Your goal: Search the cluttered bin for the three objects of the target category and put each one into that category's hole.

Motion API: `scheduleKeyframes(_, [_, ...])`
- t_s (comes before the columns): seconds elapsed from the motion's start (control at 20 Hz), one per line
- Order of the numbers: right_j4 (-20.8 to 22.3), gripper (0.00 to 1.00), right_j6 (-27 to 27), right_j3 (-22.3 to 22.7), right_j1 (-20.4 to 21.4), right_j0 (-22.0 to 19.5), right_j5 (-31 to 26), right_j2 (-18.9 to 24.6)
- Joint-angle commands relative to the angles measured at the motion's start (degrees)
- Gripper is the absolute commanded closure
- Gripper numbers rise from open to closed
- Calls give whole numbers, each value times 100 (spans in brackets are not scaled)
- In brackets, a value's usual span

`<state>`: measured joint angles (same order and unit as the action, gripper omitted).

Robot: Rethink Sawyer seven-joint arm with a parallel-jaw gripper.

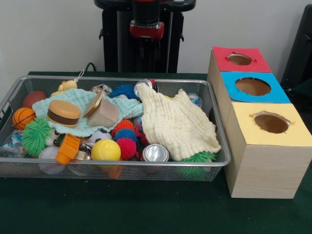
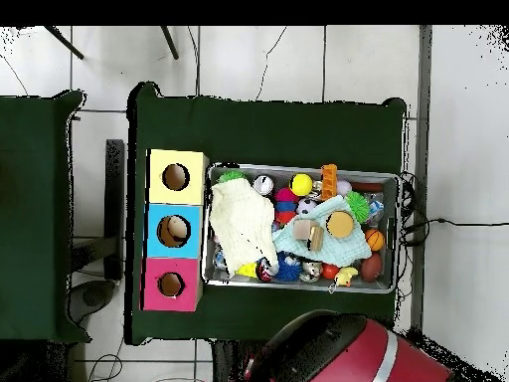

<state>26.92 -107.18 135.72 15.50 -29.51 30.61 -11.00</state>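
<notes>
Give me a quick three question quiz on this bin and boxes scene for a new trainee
1. True or false: the toy hamburger lies on the teal cloth.
2. Which box is nearest the camera in the front view: A red, B blue, C yellow?
3. Fill in: the cream cloth lies at the end of the mesh bin nearest the ____.

Key: 1 true; 2 C; 3 boxes.

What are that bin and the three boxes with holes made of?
The bin looks like silver wire mesh: you can see the toys through its sides. The boxes appear to be pale wood with visible grain, topped with matte red, blue and yellow sheets, possibly paper or foam.
</notes>
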Motion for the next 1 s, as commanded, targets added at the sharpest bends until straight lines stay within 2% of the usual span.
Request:
scheduleKeyframes(0.05, [-298, 0, -403, -792, 16, -197, -1935, 902])
scheduleKeyframes(0.35, [-388, 0, -452, -1132, 128, -253, -2453, 1202])
scheduleKeyframes(0.6, [-417, 0, -739, -833, 313, -113, -2350, 1097])
scheduleKeyframes(0.7, [-386, 0, -930, -530, 311, 1, -2070, 939])
scheduleKeyframes(0.8, [-326, 0, -1188, -164, 147, 185, -1527, 714])
scheduleKeyframes(1.0, [-75, 0, -1668, 288, -738, 587, -34, 147])
